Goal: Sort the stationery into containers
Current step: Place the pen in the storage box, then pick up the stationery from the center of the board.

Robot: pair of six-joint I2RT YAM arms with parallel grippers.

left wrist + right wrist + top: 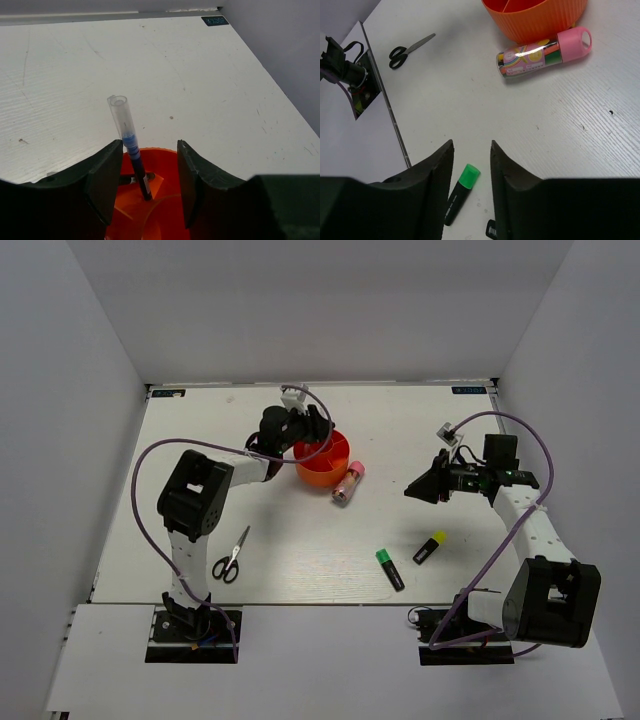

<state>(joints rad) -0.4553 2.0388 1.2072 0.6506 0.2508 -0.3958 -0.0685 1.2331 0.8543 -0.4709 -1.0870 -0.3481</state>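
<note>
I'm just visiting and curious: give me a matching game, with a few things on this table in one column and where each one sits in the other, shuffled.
Things:
1. scissors
2. pink-capped tube
3. pen
4. green highlighter

Places:
A. standing inside the orange tub
B. lying on the table just beside the tub
C. near the left arm's base
D. next to the yellow highlighter

Pairs: 1-C, 2-B, 3-A, 4-D.

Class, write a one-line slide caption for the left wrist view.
Open left fingers flank a clear-capped pen leaning upright in the orange tub.
</note>
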